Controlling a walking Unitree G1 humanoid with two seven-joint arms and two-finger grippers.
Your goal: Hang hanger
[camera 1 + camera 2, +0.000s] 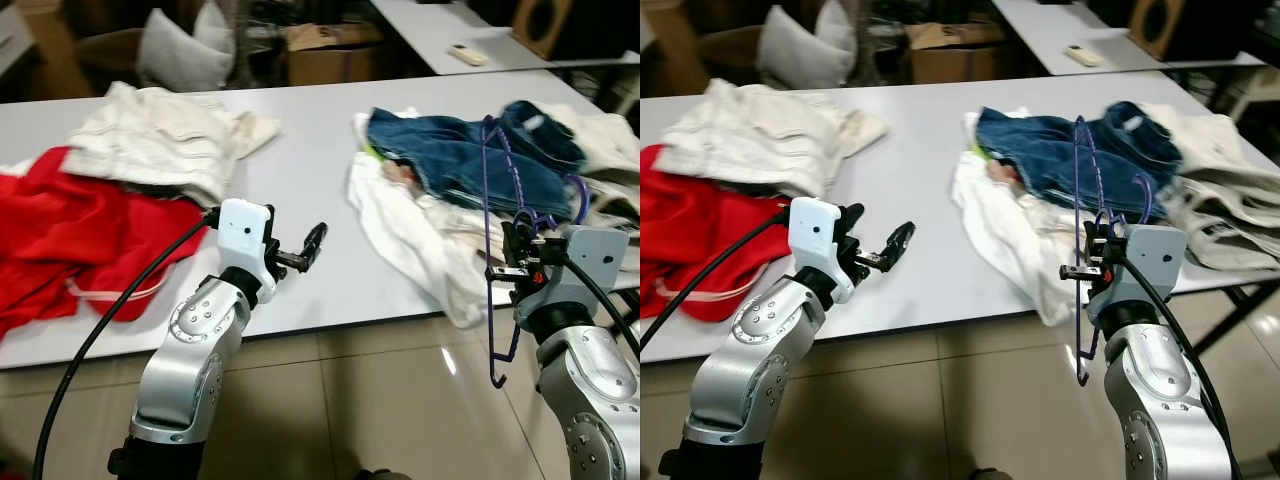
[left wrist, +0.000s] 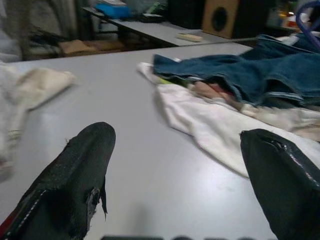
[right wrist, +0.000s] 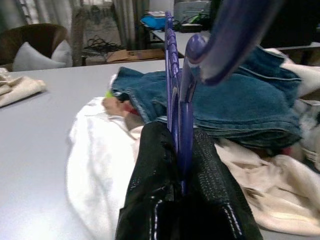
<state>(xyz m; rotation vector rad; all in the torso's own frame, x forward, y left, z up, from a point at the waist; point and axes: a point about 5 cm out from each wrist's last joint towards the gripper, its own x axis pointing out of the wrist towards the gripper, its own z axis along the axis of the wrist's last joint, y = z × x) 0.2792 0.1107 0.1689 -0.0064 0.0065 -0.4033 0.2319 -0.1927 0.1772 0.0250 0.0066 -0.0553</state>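
The purple hanger (image 1: 497, 250) is clamped by the right gripper (image 1: 517, 262) — kept upright, clear of the clothes (image 1: 470, 170), presumably for carrying. The left gripper (image 1: 305, 250) is held spread and empty over the table (image 1: 300, 170).

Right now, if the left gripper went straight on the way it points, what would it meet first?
The left gripper, open, points low across the bare table toward the white cloth under the jeans. It would likely meet that cloth first, though depth is unclear.

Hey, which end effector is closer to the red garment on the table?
Left. The left end effector hovers open over bare table just beside the red garment. The right end effector, shut on the purple hanger, is across the table by the blue jeans.
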